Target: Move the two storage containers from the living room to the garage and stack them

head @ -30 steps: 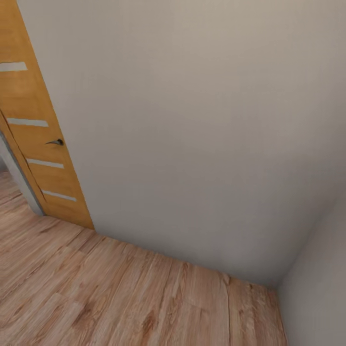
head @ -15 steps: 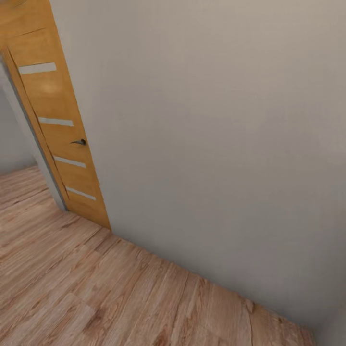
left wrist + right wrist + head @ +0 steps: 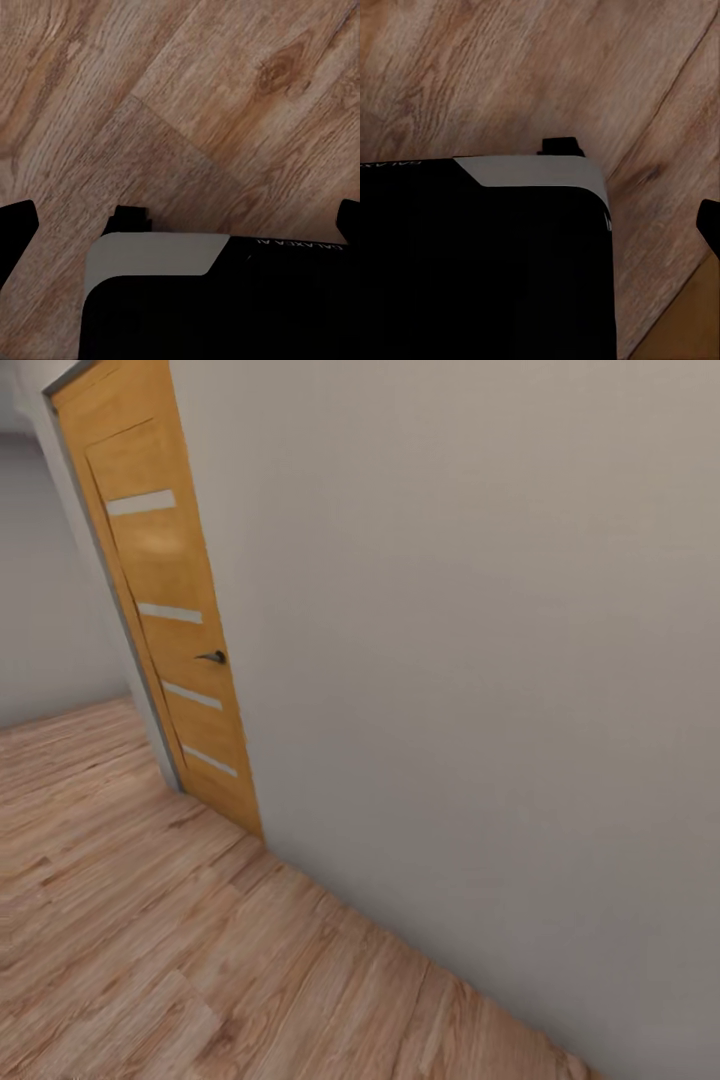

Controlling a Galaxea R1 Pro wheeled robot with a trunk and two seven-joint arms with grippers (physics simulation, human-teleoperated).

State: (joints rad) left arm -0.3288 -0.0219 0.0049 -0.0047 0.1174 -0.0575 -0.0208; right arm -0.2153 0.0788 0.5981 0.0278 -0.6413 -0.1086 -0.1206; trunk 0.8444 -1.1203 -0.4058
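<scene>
The two storage containers are out of view. In the left wrist view my left gripper [image 3: 180, 221] hangs over wood planks, its dark fingertips [image 3: 16, 223] far apart at the picture's two sides, open and holding nothing. My right gripper [image 3: 540, 225] also points down at the planks; one dark fingertip [image 3: 709, 225] sits at the picture's edge and the other is lost against my black base [image 3: 480, 262]. Nothing is held in it.
A plain pale wall [image 3: 470, 660] runs close along my right in the head view. A light-wood door [image 3: 165, 600] with a dark handle [image 3: 212, 656] stands at the left beside an opening. Light wood-plank flooring [image 3: 150, 940] stretches to the lower left.
The whole head view has swung: the door now sits further right in the picture, the right corner has left the frame, and more of the room beyond the door shows.
</scene>
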